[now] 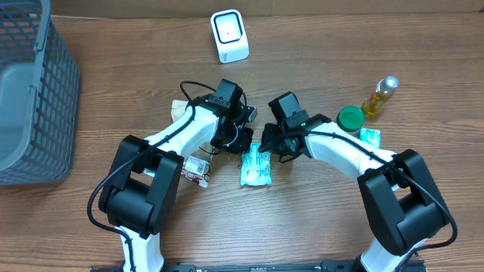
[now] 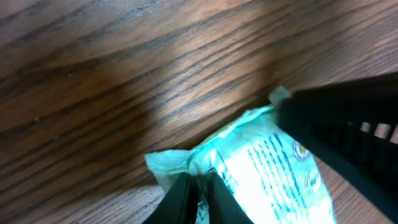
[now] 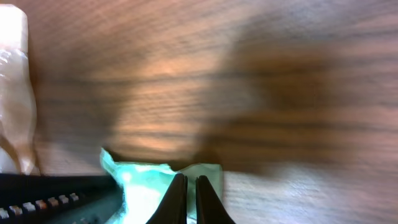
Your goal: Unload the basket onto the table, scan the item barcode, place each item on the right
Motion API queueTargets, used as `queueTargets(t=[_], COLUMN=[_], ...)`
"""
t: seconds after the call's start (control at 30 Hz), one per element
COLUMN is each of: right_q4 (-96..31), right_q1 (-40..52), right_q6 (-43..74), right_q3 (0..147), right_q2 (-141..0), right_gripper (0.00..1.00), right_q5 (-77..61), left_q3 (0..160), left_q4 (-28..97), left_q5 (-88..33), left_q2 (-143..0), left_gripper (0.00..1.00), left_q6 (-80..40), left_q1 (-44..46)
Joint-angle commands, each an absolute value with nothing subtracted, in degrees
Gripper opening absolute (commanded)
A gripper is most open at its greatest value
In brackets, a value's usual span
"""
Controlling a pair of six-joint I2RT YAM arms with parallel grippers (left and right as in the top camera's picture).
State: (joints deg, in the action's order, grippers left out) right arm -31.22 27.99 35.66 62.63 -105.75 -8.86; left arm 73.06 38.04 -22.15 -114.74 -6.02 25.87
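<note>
Watching remotely: teal packet (image 1: 255, 168) mid-table, right under spot where 2 arms meet. Left gripper (image 2: 198, 194) pinched down on packet's top edge, fingers almost touching with wrapper between. Right gripper (image 3: 191, 198) same deal, clamped onto same edge from other side. Can't tell if packet is flat on wood or slightly lifted, wrist views are pretty blurry. White scanner (image 1: 229, 35) well apart, near far edge. Grey basket (image 1: 30, 91) far left; yellow bottle (image 1: 380, 97) and green lid (image 1: 350, 118) off to right.
</note>
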Motion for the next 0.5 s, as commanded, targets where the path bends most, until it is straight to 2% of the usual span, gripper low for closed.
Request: queueTargets(t=[0.0, 0.3, 0.47], right_q4=[-36.6, -54.0, -55.9], right_q1=[26.0, 25.1, 25.9], right_q6=[32.2, 31.0, 31.0], right_q3=[68.0, 69.7, 66.6], right_q2=[-101.4, -95.8, -95.9], right_gripper=[0.04, 0.04, 0.04], right_q5=[-10.8, -14.3, -18.2], left_q3=[71.0, 74.9, 76.4], left_q4=[38.7, 39.5, 39.3], left_q5=[-20.6, -23.0, -26.8], left_q2=[-115.8, -110.4, -108.9], left_gripper=[0.1, 0.13, 0.1], left_q6=[-6.4, -7.4, -7.3], left_q1=[26.4, 26.3, 26.3])
